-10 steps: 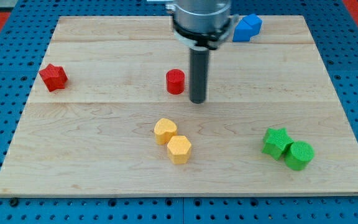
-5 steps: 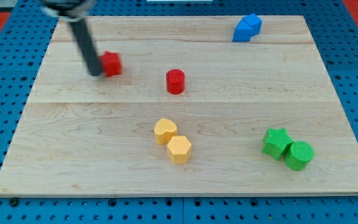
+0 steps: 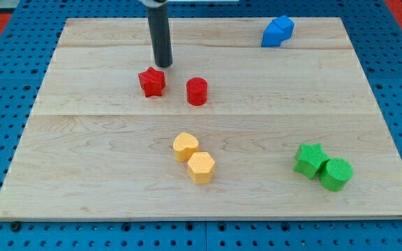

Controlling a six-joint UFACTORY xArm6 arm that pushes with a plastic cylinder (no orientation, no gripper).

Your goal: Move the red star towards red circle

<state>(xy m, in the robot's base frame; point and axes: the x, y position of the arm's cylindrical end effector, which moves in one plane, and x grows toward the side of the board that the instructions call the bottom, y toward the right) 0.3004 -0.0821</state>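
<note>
The red star [image 3: 152,82] lies on the wooden board [image 3: 82,160], just left of the red circle [image 3: 197,91], with a small gap between them. My tip [image 3: 162,64] stands just above the red star towards the view's top, slightly to its right, close to it but seemingly apart. The rod rises out of the view's top edge.
Two yellow blocks [image 3: 193,158] touch each other below the red circle. A green star [image 3: 310,159] and a green circle [image 3: 336,173] sit together at the lower right. Two blue blocks [image 3: 278,31] sit at the top right near the board's edge.
The red star has moved right and slightly down, from the left part of the board to beside the red circle. My tip has moved right and now stands above the star.
</note>
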